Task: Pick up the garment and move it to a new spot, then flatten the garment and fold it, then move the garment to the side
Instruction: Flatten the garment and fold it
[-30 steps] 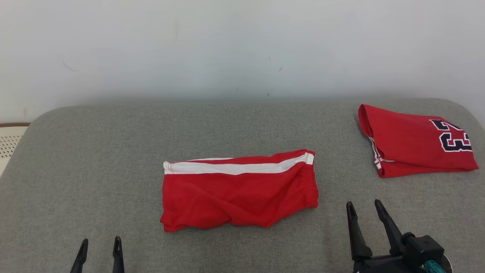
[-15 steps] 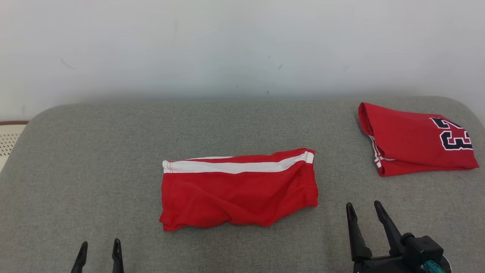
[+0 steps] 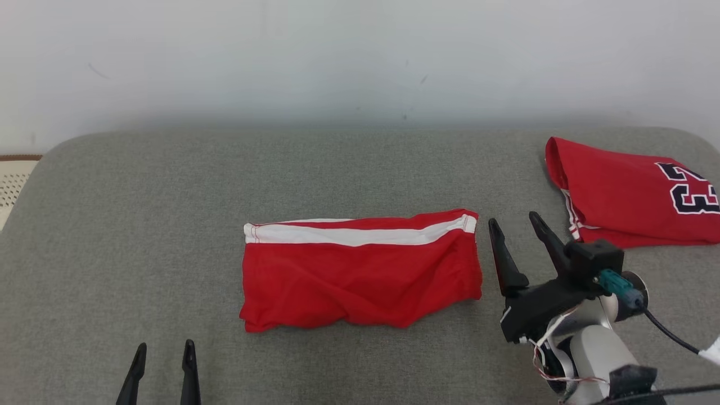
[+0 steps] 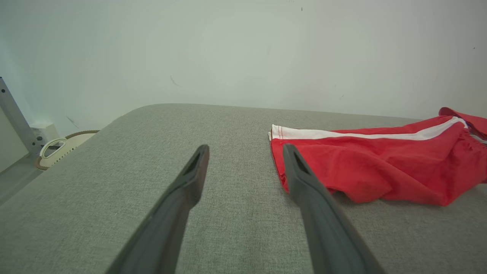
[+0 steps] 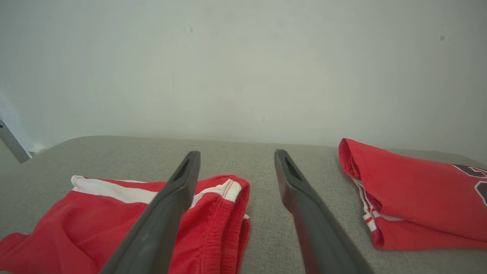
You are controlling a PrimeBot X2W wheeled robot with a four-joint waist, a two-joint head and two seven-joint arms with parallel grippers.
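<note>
The garment [image 3: 360, 270] is a pair of red shorts with a white stripe, lying folded into a wide band at the middle of the grey padded surface [image 3: 140, 225]. My right gripper [image 3: 513, 219] hovers open just off the shorts' right, waistband end, with nothing between its fingers. In the right wrist view the right gripper [image 5: 236, 152] straddles that end of the garment [image 5: 220, 220], its left finger over the cloth. My left gripper [image 3: 164, 344] stands open near the front edge, short of the shorts' left corner. In the left wrist view the left gripper [image 4: 245, 146] has the garment [image 4: 380, 167] just beyond its right finger.
A folded red jersey [image 3: 630, 191] with dark numerals lies at the back right, close to my right arm, and shows as the jersey [image 5: 418, 201] right of the fingers. A pale basket [image 3: 11, 180] sits off the left edge. A white wall backs the surface.
My right gripper has moved forward and left, up beside the shorts' right end. The head camera has shifted slightly. The left gripper and the shorts have stayed about where they were.
</note>
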